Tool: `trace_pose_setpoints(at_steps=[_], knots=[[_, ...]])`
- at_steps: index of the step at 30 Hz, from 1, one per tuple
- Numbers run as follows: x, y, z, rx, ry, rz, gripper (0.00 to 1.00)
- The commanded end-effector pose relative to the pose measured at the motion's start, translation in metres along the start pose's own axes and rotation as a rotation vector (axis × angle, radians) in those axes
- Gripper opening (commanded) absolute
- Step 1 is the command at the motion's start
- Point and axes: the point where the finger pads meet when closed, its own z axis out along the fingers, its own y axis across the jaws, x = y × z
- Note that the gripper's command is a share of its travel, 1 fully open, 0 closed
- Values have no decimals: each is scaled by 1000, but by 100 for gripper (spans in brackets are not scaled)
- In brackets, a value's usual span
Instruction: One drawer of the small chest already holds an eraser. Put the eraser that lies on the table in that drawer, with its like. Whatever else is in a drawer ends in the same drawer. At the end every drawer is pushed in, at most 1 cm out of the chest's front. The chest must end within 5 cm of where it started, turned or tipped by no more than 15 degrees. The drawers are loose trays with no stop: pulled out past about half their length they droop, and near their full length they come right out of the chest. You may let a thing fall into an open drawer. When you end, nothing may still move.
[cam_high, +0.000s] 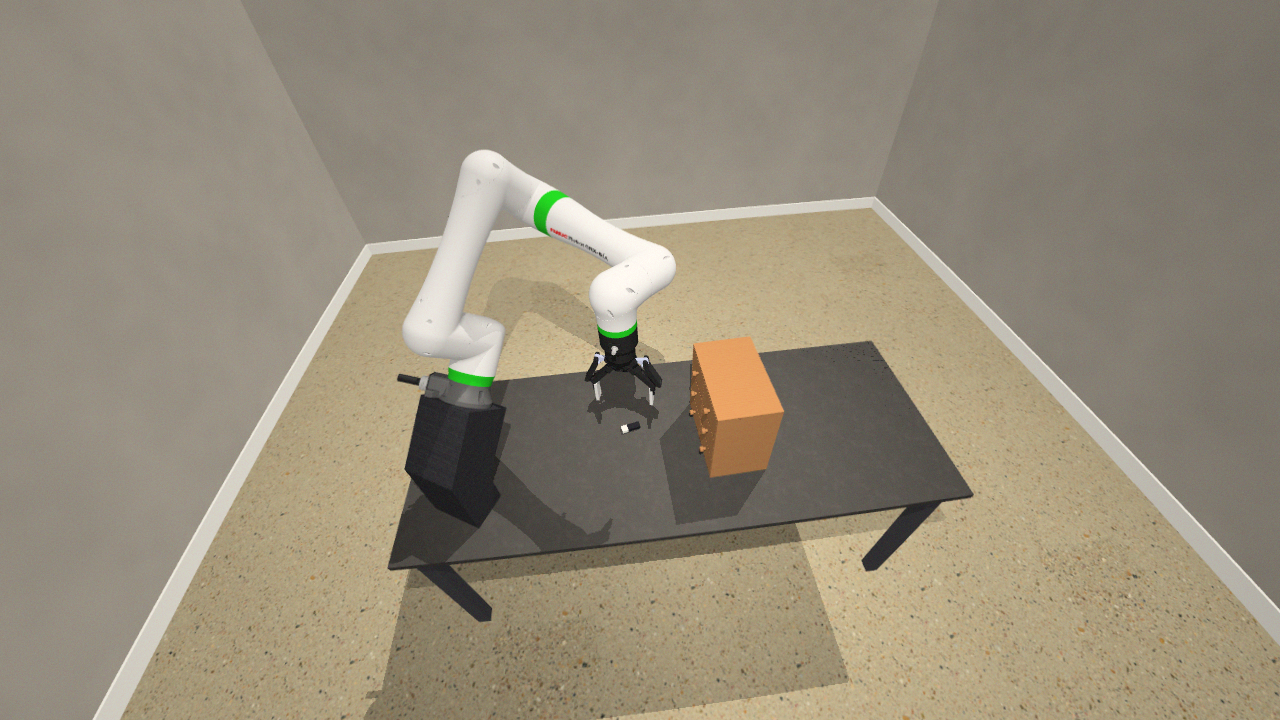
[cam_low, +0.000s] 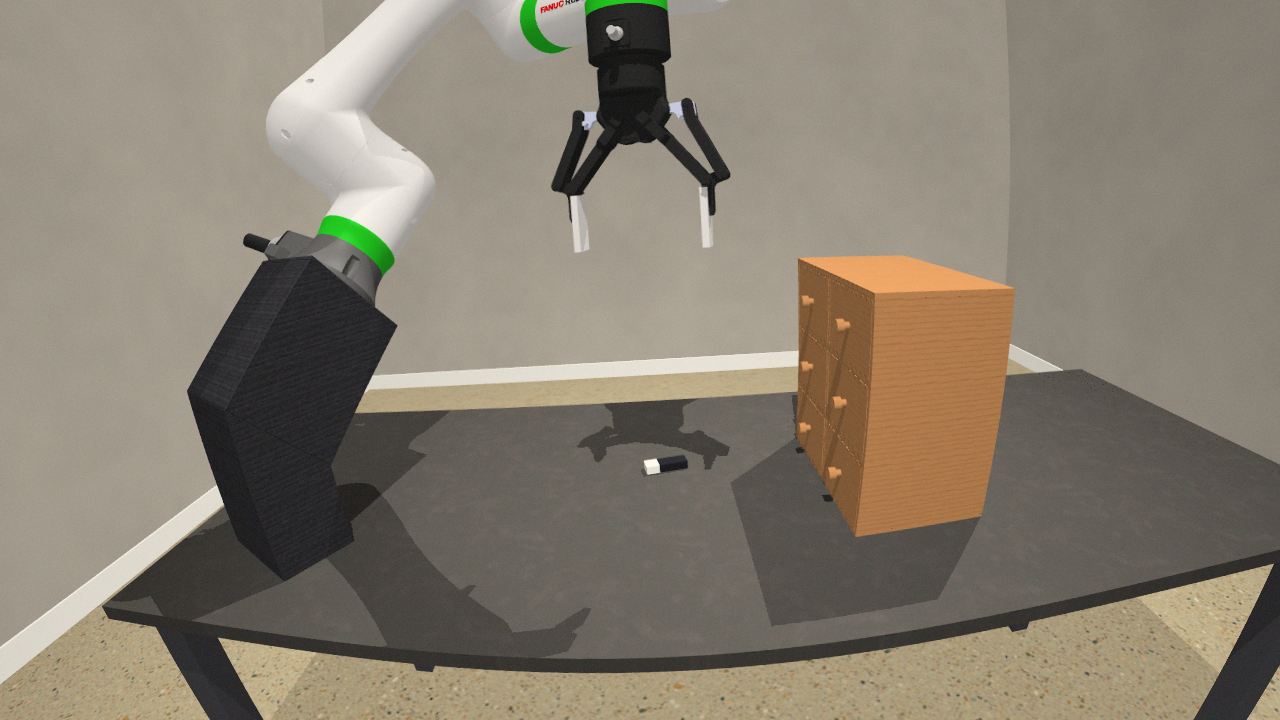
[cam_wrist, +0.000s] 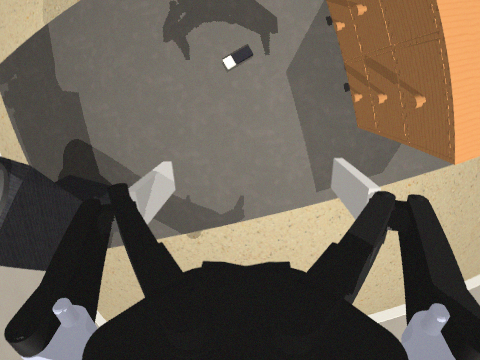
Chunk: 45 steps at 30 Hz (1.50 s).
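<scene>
A small black and white eraser (cam_high: 630, 427) (cam_low: 664, 464) (cam_wrist: 238, 58) lies on the dark table (cam_high: 805, 447) (cam_low: 537, 537), left of the chest. The small orange wooden chest (cam_high: 742, 407) (cam_low: 930, 394) (cam_wrist: 407, 60) stands upright with several drawers in two columns, all pushed in, knobs facing the eraser. My gripper (cam_high: 623, 391) (cam_low: 640, 232) (cam_wrist: 251, 174) is open and empty. It hangs high above the table, a little in front of the eraser and left of the chest's top.
The arm's black base block (cam_high: 452, 456) (cam_low: 277, 411) stands on the table's left end. The table's front edge (cam_low: 626, 658) is near the camera in the exterior view.
</scene>
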Motion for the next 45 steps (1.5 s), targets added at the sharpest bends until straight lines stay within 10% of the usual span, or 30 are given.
trace_pose_setpoints(at_steps=[1, 45], knots=[[0, 0, 5, 0, 0, 68, 100], [0, 4, 93, -1, -1, 1149, 100]])
